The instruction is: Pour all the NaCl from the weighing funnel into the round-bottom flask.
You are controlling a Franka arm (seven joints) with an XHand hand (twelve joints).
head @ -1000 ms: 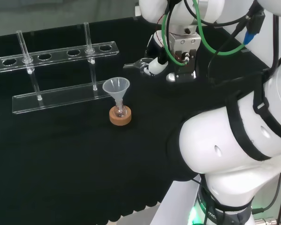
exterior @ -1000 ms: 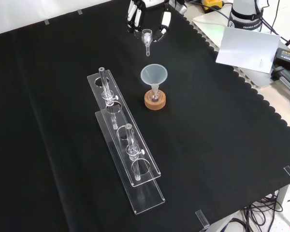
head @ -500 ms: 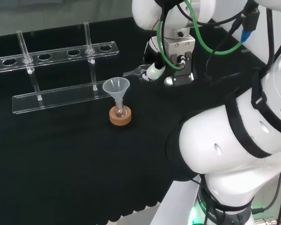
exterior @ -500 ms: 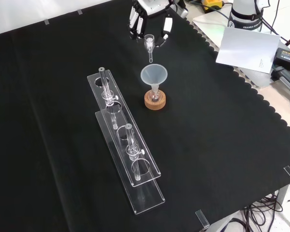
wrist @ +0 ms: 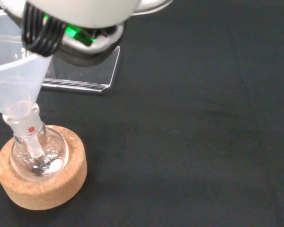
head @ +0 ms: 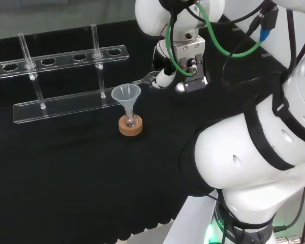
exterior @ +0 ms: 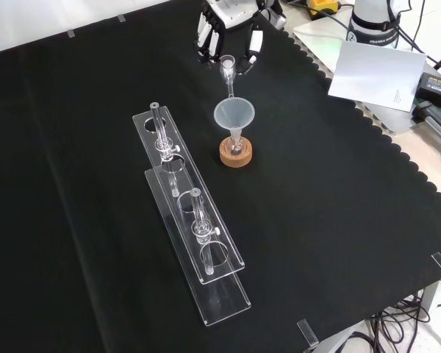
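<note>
A small clear round-bottom flask (head: 130, 121) sits on a cork ring (head: 130, 128) mid-cloth, with a clear plastic funnel (head: 126, 94) in its neck. My hand (head: 165, 77) is just right of it in the head view, shut on a glass weighing funnel (head: 148, 79). The weighing funnel's spout points at the plastic funnel's rim. From the front, the weighing funnel (exterior: 227, 70) hangs from the hand (exterior: 251, 45) and its spout tip reaches the plastic funnel (exterior: 234, 115). Close up, the flask (wrist: 38, 153) on its cork ring (wrist: 45, 187) shows pale specks at its bottom.
A clear acrylic test-tube rack (head: 61, 57) with two tubes stands behind the flask in the head view. In the front view the rack (exterior: 195, 228) lies left of the flask. The cloth's scalloped edge and a white sheet (exterior: 375, 73) are at the right in the front view.
The hand has carried the weighing funnel towards the plastic funnel, leftward in the head view and downward in the front view. Its spout now reaches the funnel's rim.
</note>
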